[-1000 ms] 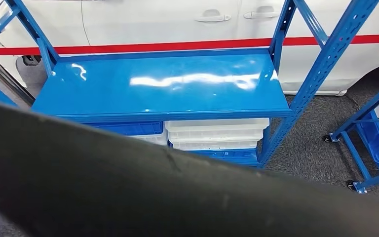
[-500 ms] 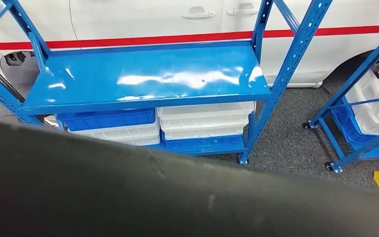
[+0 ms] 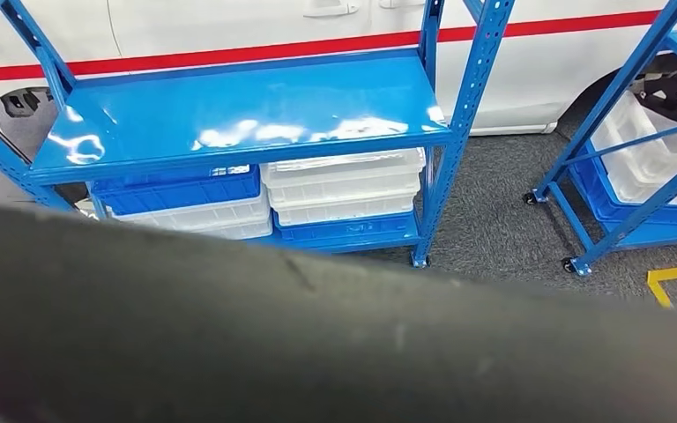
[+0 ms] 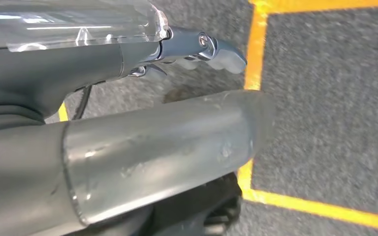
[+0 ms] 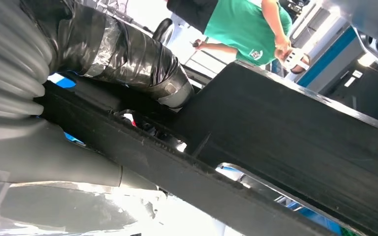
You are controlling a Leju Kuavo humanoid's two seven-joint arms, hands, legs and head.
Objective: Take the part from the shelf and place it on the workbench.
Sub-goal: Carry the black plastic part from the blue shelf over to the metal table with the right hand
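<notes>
Blue shelf (image 3: 238, 115) behind, black part (image 5: 285, 142) against right hand (image 5: 128, 59) fingers

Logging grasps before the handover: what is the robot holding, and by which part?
The right robot hand grips the long black part along one edge. The left robot hand holds nothing.
</notes>
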